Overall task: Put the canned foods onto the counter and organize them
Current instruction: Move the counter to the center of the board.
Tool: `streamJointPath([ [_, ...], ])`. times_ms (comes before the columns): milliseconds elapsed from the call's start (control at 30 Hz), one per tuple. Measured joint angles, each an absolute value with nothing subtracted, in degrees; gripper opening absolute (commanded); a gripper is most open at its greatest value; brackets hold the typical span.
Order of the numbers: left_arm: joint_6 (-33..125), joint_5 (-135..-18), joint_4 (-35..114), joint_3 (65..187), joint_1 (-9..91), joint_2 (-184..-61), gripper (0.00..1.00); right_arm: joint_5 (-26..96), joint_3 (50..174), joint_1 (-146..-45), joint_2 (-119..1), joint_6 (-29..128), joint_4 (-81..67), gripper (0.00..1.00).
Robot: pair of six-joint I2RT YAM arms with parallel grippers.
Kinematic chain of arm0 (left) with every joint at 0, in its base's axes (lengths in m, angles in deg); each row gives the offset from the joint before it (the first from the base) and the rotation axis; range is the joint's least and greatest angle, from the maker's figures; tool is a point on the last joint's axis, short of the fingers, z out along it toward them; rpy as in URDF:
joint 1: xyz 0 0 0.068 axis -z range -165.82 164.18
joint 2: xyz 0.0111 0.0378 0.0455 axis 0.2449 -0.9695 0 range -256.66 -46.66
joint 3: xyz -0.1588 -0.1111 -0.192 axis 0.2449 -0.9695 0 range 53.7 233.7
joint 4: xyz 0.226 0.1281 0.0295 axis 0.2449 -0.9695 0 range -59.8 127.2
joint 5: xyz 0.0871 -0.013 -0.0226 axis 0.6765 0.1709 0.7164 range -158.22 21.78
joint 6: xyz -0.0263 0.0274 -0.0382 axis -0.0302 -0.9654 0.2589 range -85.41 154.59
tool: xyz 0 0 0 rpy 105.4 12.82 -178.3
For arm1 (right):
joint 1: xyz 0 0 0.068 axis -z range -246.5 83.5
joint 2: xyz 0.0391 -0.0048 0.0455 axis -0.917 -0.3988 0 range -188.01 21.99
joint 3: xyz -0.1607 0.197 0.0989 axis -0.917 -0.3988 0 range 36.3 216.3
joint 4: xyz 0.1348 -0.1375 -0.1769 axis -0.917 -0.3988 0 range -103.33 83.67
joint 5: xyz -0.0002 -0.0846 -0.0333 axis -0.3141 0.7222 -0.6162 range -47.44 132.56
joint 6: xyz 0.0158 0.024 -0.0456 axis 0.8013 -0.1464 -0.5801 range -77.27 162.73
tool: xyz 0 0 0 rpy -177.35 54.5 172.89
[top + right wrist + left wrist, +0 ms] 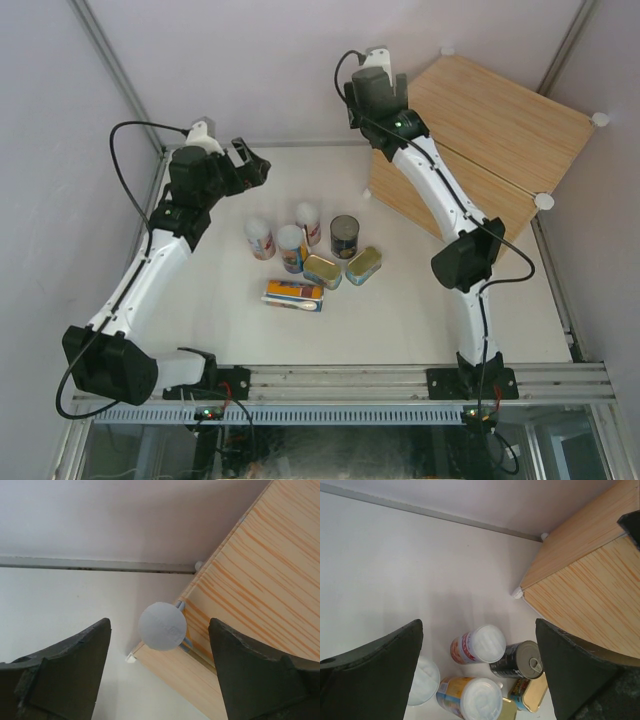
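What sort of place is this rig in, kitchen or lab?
Likely a lab test cell, not a real kitchen: an aluminium rail runs along the near edge, the white table is bare, and a boxy mock counter has cans staged beside it.

I found no readable text in any view.
- Red-and-white tall can point(462, 649): print was too blurred for me.
- Yellow-blue tall can point(449, 694): same.
- Dark can point(507, 666): label was illegible.
- Lying can point(293, 293): label was too small.
- Pale disc point(162, 625) at counter point(260, 580) corner: faint mark, unreadable.
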State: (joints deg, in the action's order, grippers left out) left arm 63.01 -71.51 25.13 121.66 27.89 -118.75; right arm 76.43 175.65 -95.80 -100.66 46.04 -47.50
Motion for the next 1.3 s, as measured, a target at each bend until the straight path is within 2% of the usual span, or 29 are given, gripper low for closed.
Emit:
streamJointPath([
  [167,63.10,-71.66,26.29,121.66,27.89,-118.75,0.98,79.23,175.65,-95.99,-102.02,44.03,-46.84,0.56],
  [367,63.08,-71.66,27.05,121.64,27.89,-118.75,0.98,81.31,175.67,-96.82,-102.50,40.25,-45.44,0.15],
  [467,63.08,-71.62,27.36,121.64,27.89,-118.54,0.98,82.77,175.76,-97.50,-102.76,37.34,-45.07,0.01],
  [833,63.08,-71.12,28.43,120.13,27.76,-114.29,0.98,87.05,175.43,-100.19,-103.07,33.58,-44.26,0.00],
  [1300,64.04,-68.41,29.00,115.98,27.30,-108.20,0.98,90.59,174.58,-108.32,-103.46,33.21,-41.95,0.00],
])
